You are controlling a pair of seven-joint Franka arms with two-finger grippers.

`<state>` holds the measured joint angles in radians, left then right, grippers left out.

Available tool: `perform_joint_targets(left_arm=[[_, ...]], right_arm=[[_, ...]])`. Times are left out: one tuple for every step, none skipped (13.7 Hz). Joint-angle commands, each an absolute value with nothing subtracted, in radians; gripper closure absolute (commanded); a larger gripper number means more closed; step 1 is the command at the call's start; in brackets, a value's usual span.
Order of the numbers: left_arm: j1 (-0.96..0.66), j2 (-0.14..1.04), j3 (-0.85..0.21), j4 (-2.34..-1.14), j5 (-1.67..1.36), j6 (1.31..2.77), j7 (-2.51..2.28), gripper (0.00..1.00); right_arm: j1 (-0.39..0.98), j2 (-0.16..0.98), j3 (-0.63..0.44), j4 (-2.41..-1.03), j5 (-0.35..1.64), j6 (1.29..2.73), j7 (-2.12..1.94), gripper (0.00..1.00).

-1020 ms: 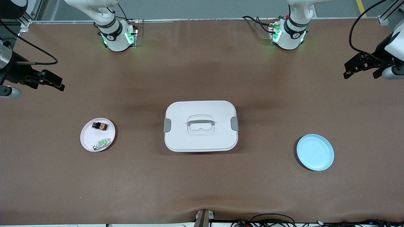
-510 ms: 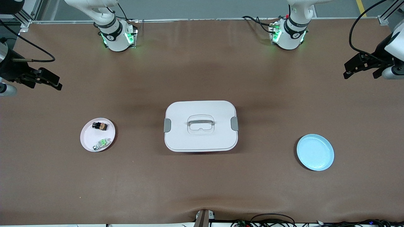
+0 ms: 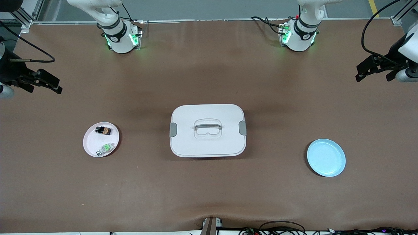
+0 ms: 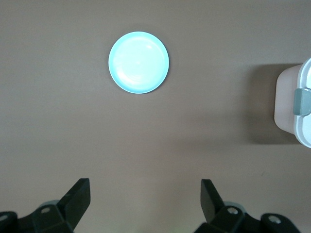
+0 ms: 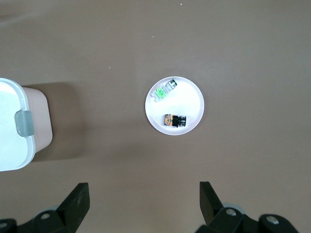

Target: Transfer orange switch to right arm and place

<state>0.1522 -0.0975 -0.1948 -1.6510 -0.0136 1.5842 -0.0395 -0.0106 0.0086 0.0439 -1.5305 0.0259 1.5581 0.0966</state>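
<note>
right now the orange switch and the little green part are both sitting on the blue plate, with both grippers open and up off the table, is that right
Not quite: the orange switch and the green part lie on the pink plate, toward the right arm's end of the table, as the front view shows. The blue plate holds nothing. The rest stands: the left gripper and the right gripper are both open and up off the table.

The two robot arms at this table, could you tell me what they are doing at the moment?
Nothing is being handled yet. The orange switch lies on the pink plate beside a small green part, toward the right arm's end. The right gripper is open, up in the air over bare table near that plate. The left gripper waits open near the empty blue plate. A closed white box sits between the plates.
</note>
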Motion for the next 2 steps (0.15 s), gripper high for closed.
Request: perform_joint_targets(left_arm=[[0.156, -0.092, -0.196, -1.631, 0.003, 1.569, -0.023, 0.00], [0.156, -0.092, -0.196, -1.631, 0.003, 1.569, -0.026, 0.00]], right_arm=[[-0.015, -0.003, 0.048, -1.528, 0.014, 1.554, 0.072, 0.00], [-0.015, -0.003, 0.048, -1.526, 0.014, 1.554, 0.069, 0.00]])
